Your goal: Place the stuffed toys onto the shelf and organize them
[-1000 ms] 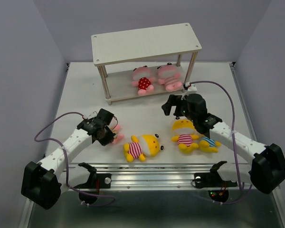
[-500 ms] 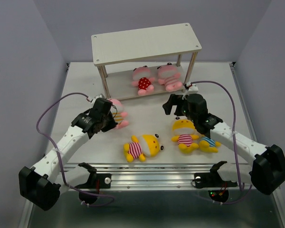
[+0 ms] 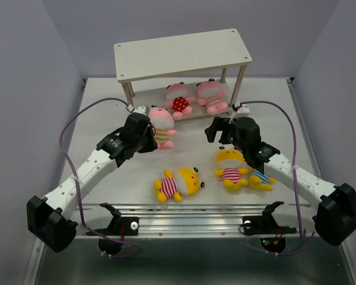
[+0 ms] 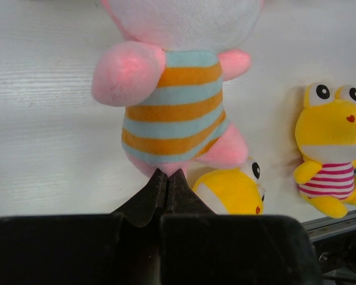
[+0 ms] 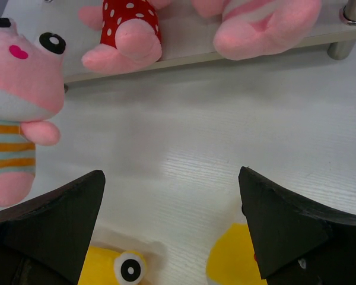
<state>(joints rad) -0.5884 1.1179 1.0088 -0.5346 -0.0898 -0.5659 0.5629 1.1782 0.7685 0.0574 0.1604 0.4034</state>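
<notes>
Your left gripper (image 4: pixel 168 178) is pinched together on the bottom of the pink toy in orange and blue stripes (image 3: pixel 161 124), holding it just in front of the shelf (image 3: pixel 181 53), near its left front leg. Your right gripper (image 5: pixel 172 196) hangs over the table (image 3: pixel 101 113) with its fingers spread wide and nothing between them. A red-dotted pink toy (image 3: pixel 179 103) and a pink-striped toy (image 3: pixel 211 98) lie side by side on the lower board, while three yellow toys (image 3: pixel 178 184) lie on the table near you.
</notes>
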